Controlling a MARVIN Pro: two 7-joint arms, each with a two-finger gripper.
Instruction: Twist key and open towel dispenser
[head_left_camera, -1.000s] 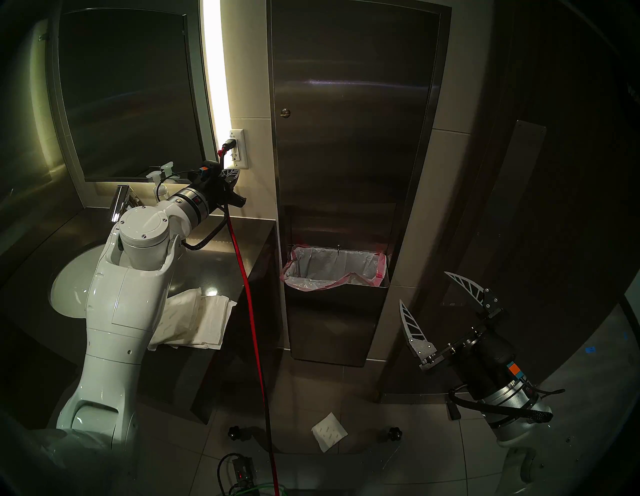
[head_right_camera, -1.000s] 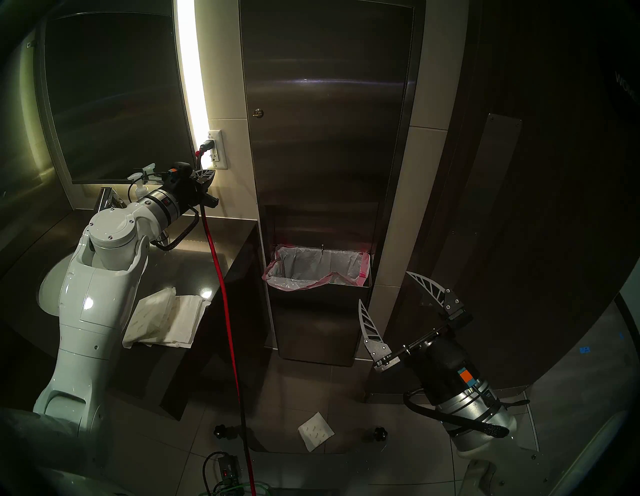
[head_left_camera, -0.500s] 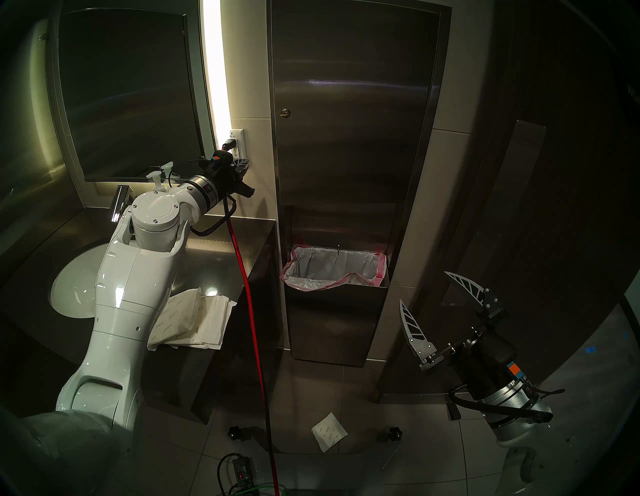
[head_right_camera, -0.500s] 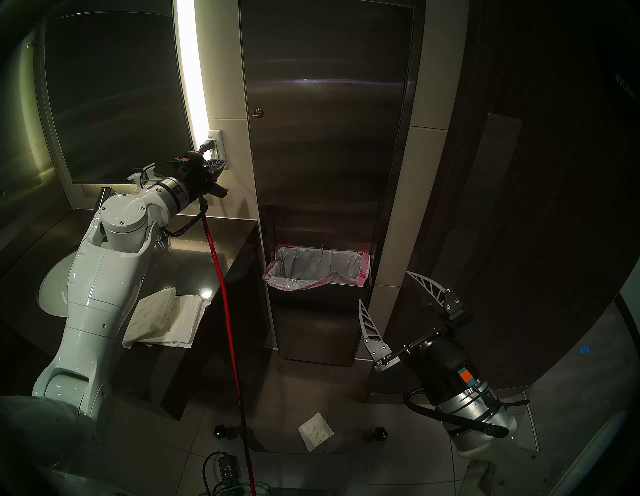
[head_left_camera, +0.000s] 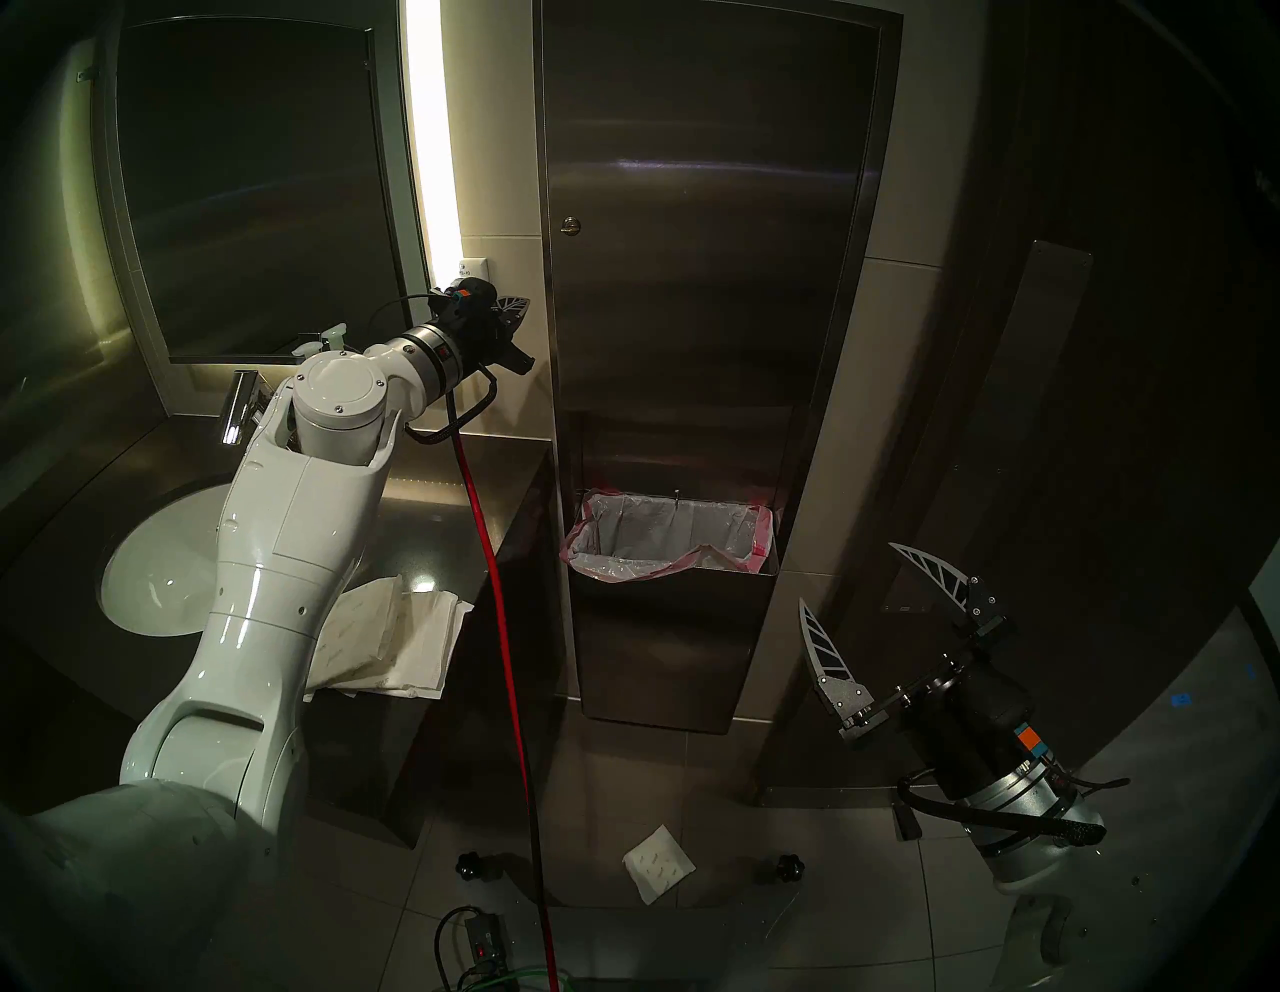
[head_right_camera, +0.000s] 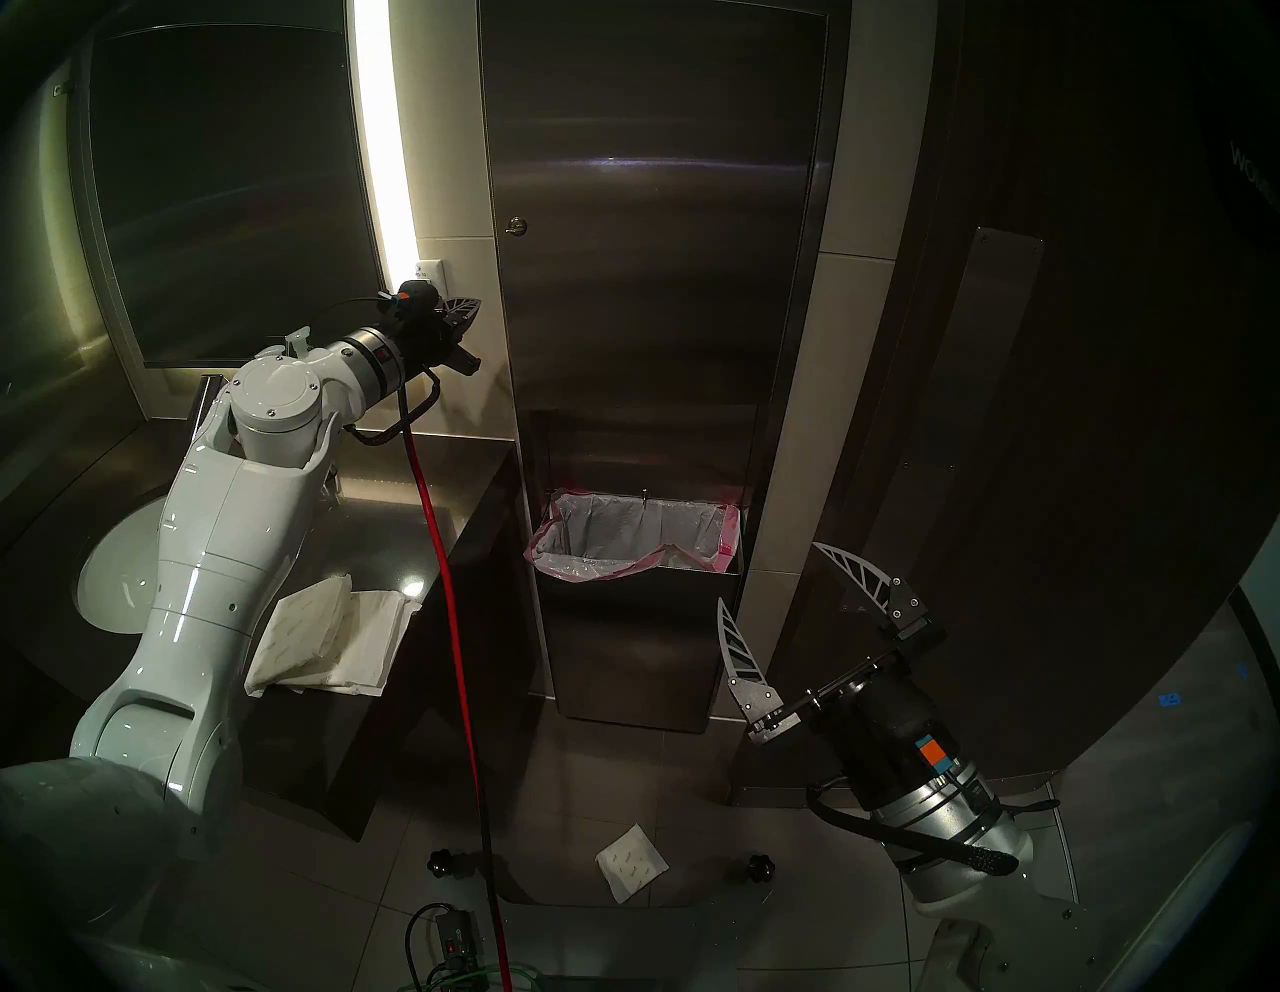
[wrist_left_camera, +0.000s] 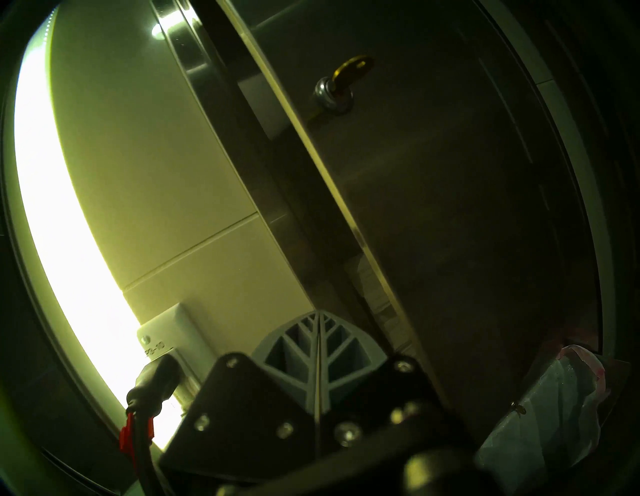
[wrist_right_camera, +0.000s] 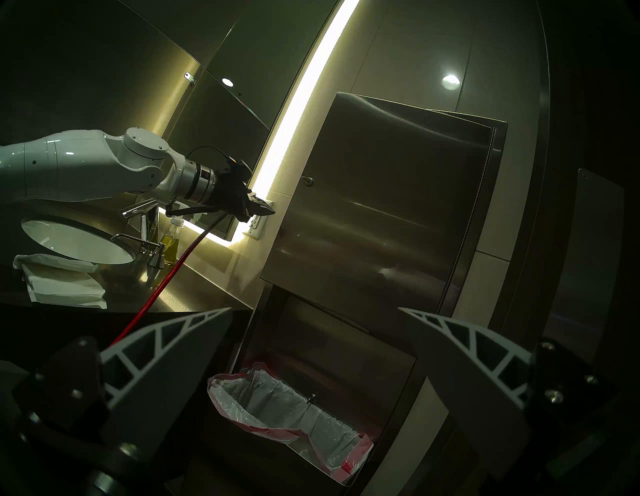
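brass key (wrist_left_camera: 353, 69), red cable (head_left_camera: 495, 589), pink-edged liner (head_left_camera: 627, 571)

Your left arm (head_left_camera: 277, 554) reaches up and away from the body, its wrist held about level, and the left gripper (head_left_camera: 524, 305) at its end has both ribbed fingers pressed flat together with nothing between them, as the left wrist view shows. Your right arm (head_left_camera: 1025, 803) stays tucked low at the right side, wrist tilted slightly upward. Its right gripper (head_left_camera: 848, 578) has the jaws spread wide apart and empty.
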